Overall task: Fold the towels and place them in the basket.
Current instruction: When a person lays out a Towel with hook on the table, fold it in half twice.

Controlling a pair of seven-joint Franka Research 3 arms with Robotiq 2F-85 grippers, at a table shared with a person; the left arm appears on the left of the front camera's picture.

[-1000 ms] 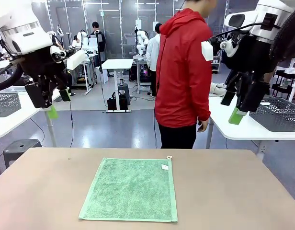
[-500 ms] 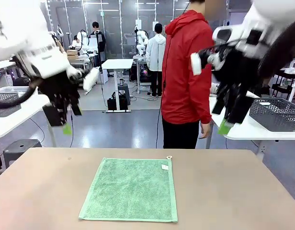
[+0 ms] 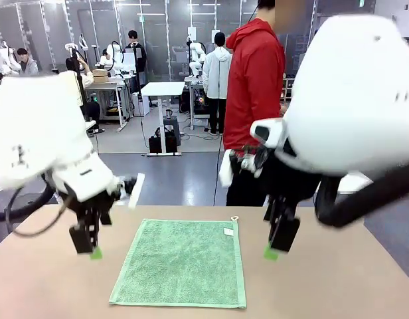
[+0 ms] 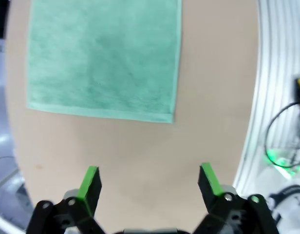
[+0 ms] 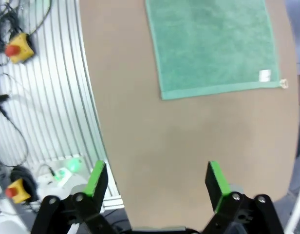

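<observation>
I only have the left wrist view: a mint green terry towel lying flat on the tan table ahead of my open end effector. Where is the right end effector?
Observer: The right end effector hovers open just past the mint green terry towel's right edge, well above the tan table.
Operator: Which corner has the loop?
Observer: The small loop sits at the far right corner, a white label beside it.
Operator: Anyone close?
Observer: A person in a red jacket stands beyond the table's far edge.
</observation>
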